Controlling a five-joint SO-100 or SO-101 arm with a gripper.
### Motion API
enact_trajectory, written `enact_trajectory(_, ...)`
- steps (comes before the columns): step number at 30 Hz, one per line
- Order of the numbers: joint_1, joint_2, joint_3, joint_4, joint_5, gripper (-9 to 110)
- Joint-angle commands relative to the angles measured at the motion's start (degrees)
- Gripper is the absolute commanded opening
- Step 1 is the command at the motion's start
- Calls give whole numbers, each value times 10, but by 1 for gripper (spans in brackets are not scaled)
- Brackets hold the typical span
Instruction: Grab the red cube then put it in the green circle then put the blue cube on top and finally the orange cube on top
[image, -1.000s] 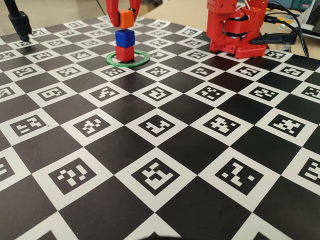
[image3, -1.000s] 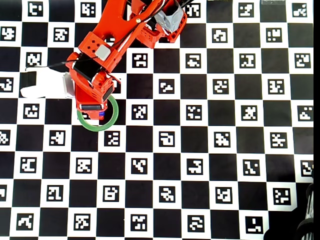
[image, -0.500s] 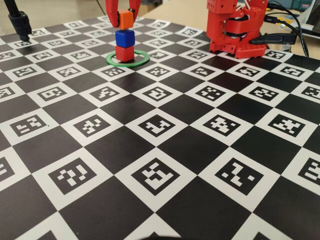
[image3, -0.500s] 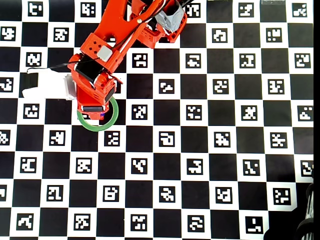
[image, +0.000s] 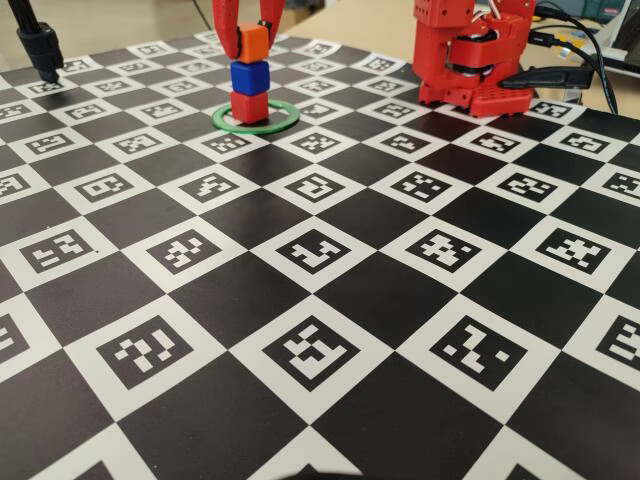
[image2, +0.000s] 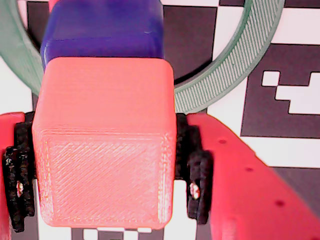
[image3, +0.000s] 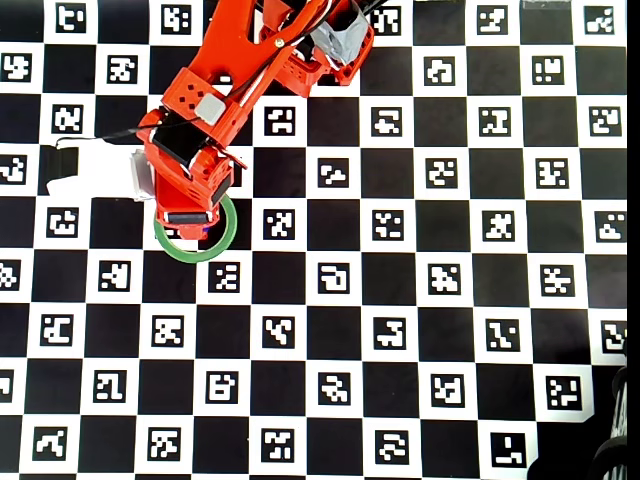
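Note:
In the fixed view the red cube (image: 249, 106) stands inside the green circle (image: 272, 125), with the blue cube (image: 249, 77) stacked on it. The orange cube (image: 252, 43) sits directly over the blue cube, touching it or nearly so. My gripper (image: 250, 42) is shut on the orange cube from above. In the wrist view the orange cube (image2: 105, 150) fills the space between the black pads (image2: 195, 175), with the blue cube (image2: 105, 30) beyond it and the green circle (image2: 235, 70) behind. From overhead my arm hides the cubes; only the green circle (image3: 195, 257) shows under my gripper (image3: 188, 215).
The arm's red base (image: 470, 55) stands at the back right with cables (image: 590, 60) beside it. A black stand (image: 35, 40) is at the back left. A white part is mounted on my gripper. The checkered marker board (image: 320, 300) covers the table.
My gripper has come down with the orange cube. The gap between it and the blue cube has closed. The red and blue cubes have not moved.

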Motion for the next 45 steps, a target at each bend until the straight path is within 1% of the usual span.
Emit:
enact_trajectory(1, -5, 14, -5, -9, 5, 1)
enact_trajectory(16, -7, 11, -2, -15, 5, 1)
enact_trajectory(26, -3, 12, 2, -11, 4, 4)
enact_trajectory(28, -3, 12, 2, -11, 4, 10)
enact_trajectory(30, -3, 12, 3, -11, 5, 13)
enact_trajectory(32, -3, 12, 4, -11, 5, 22)
enact_trajectory(35, -3, 12, 4, -11, 6, 28)
enact_trajectory(41, -2, 13, 2, 2, 4, 36)
enact_trajectory(43, 8, 18, 2, 3, 9, 42)
enact_trajectory(45, 11, 22, 2, 11, 8, 46)
